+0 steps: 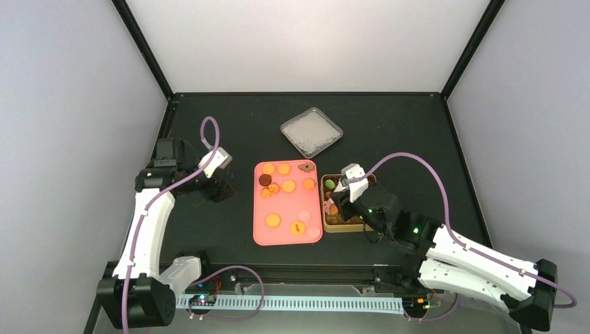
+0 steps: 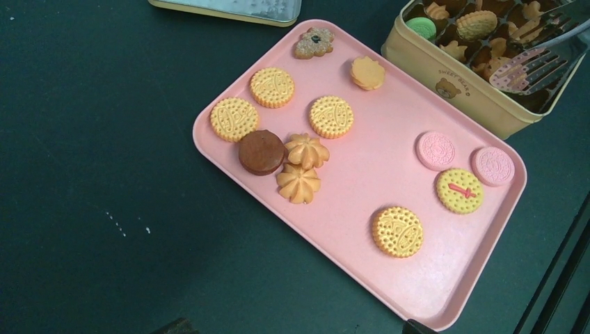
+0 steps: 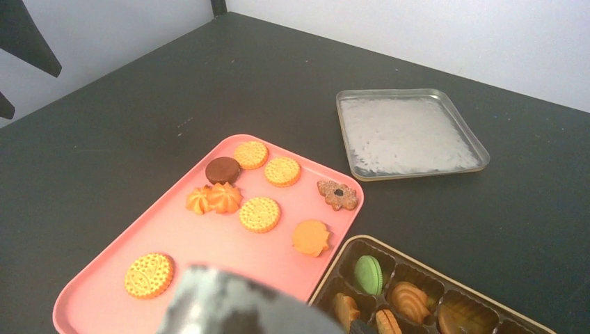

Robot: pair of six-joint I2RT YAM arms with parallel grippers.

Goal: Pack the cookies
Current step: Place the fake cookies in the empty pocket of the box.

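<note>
Over tin (image 2: pixel 452 87), right tool (image 1: pixel 340 196) pinches metal tongs (image 2: pixel 539 64) carrying nothing; left tool (image 1: pixel 221 189) spread, empty.

Black matte table (image 1: pixel 209 236) carries three items directly. Pink rectangular tray (image 1: pixel 286 203) at centre, long side running front to back. Open cream tin (image 1: pixel 337 227) just beside the tray's right edge. Shallow square metal lid (image 1: pixel 312 131) farther back, apart from both, set at an angle.
</note>
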